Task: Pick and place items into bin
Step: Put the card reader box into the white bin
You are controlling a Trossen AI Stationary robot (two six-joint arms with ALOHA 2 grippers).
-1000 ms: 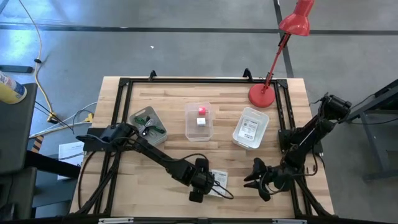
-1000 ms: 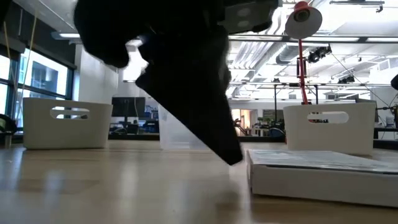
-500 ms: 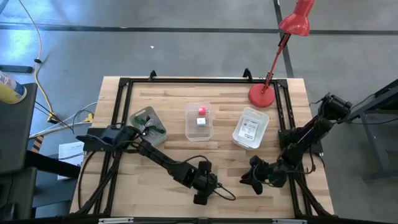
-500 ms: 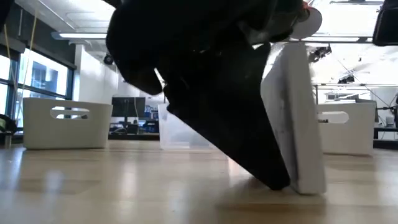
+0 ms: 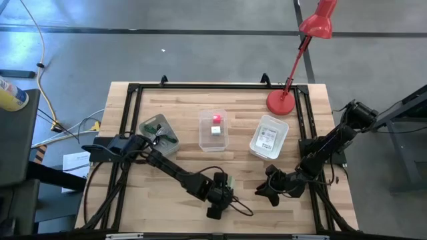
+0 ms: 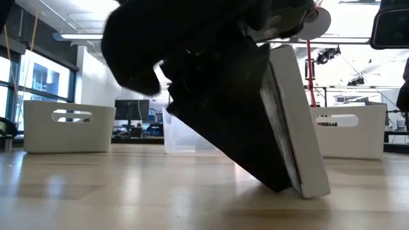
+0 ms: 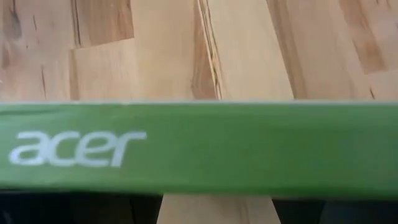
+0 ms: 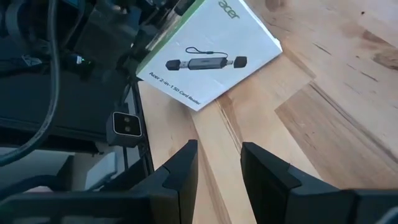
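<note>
Low view shows the left hand propping up a flat white-and-green cardboard box, tilted off the wooden tabletop for lifting; the right hand waits empty, fingers apart.

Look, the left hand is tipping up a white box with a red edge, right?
Not quite. The left hand is tipping up the white cardboard box, but its edge is green, not red. The left wrist view shows the green side with white lettering.

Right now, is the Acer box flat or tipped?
Tipped: the Acer box stands on one edge on the table, leaning on the left hand.
</note>
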